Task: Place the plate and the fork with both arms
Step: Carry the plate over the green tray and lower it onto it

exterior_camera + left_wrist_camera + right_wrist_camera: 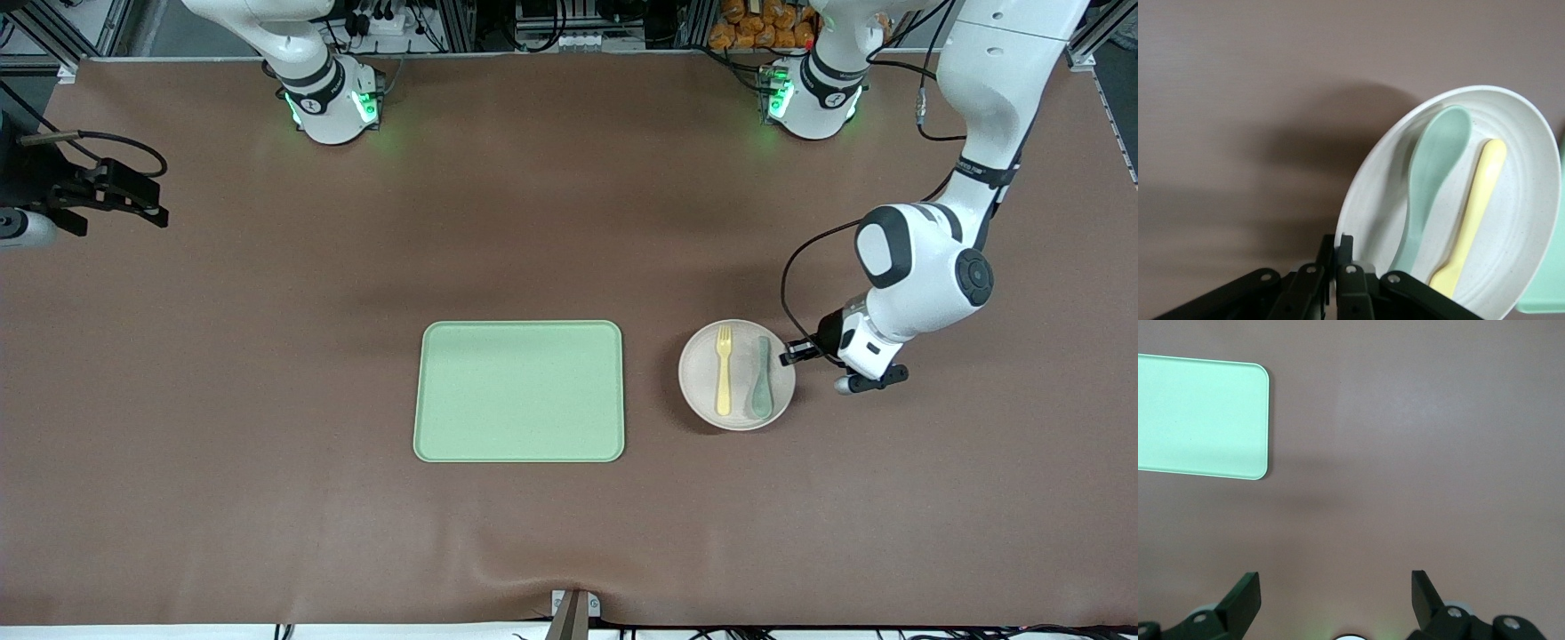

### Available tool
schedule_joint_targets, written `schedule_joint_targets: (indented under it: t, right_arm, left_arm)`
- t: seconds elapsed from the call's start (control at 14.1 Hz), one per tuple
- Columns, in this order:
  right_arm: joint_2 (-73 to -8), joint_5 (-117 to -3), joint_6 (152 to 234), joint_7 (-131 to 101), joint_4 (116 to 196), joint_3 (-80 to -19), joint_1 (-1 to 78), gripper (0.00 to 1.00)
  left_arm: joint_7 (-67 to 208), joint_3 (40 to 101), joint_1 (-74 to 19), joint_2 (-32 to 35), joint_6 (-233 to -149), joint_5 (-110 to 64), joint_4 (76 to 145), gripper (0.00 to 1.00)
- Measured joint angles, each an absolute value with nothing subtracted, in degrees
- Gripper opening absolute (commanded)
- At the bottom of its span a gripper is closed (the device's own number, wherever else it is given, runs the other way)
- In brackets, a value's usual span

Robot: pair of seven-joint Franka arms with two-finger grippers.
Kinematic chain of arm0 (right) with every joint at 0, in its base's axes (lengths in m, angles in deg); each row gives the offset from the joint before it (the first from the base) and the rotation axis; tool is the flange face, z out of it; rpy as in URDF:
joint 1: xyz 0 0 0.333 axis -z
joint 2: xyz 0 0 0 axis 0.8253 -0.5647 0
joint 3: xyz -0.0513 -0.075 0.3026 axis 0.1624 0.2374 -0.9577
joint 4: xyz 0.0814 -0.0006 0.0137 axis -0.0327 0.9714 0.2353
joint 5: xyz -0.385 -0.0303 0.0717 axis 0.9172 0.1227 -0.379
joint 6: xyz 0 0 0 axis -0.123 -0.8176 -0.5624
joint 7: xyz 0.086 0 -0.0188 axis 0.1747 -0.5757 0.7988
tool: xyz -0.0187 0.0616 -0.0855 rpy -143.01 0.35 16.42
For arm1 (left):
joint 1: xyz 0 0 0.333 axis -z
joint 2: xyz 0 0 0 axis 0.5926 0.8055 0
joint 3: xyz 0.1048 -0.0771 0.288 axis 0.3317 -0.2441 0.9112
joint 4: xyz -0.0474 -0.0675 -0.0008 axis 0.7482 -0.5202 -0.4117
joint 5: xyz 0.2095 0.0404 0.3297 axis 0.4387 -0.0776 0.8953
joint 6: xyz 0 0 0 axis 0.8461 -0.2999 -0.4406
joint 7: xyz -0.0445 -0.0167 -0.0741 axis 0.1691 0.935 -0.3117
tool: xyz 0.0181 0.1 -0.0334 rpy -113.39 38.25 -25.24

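- Nearest the front camera on the brown table [267,533], the light-green tray [519,391] lies flat around the middle of the table, closer to the table's near edge than to the edge where the bases stand.
- Just beside the tray, toward the left arm's end of the table and apart from it, is the plate [702,378], pale and speckled with a raised rim.
- In the plate the yellow fork [724,369] and the muted green spoon [762,391] lie side by side, almost parallel, the fork on the tray's side. The fork's tines point toward the bases' edge of the table.
- The left gripper [789,355] is at the plate's rim on the side away from the tray. Its fingers [1345,250] are pinched together on that rim, as the left wrist view shows, with the spoon's handle close to the pinch.
- The left arm [925,276] bends down to the plate from its base at the top edge of the table.
- The right gripper [133,200] waits up over the right arm's end of the table, well apart from tray and plate. Its fingers [1241,597] stand wide apart with only bare table under them and a corner of the tray in its wrist view.
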State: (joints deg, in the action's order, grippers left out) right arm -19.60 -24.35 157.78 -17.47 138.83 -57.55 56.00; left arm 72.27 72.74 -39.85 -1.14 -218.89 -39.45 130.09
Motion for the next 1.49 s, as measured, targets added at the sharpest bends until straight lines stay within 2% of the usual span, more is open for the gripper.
schedule_joint_targets:
  t: [0.35,0.64,0.85,1.13,1.49]
  right_arm:
    - [-19.60,-24.35,157.78,-17.47,138.83,-57.53,56.00,1.00]
    - [-19.60,-24.36,157.77,-17.47,138.84,-57.52,56.00,1.00]
    - [-19.60,-24.36,157.76,-17.47,138.85,-57.52,56.00,1.00]
    - [-19.60,-24.36,157.76,-17.47,138.86,-57.52,56.00,1.00]
    - [-19.60,-24.93,157.76,-17.47,138.86,-57.52,56.01,1.00]
  left_arm:
    - [63.76,70.17,-32.42,2.24,-216.84,-39.83,121.23,0.00]
    - [54.64,70.62,-22.49,11.73,-216.95,-38.47,109.64,0.00]
    - [48.72,73.13,-16.70,18.63,-216.98,-34.88,101.67,0.00]
    - [48.16,75.03,-14.30,22.11,-217.05,-34.45,99.23,0.00]
    - [48.16,75.08,-13.57,22.80,-218.03,-34.31,99.29,0.02]
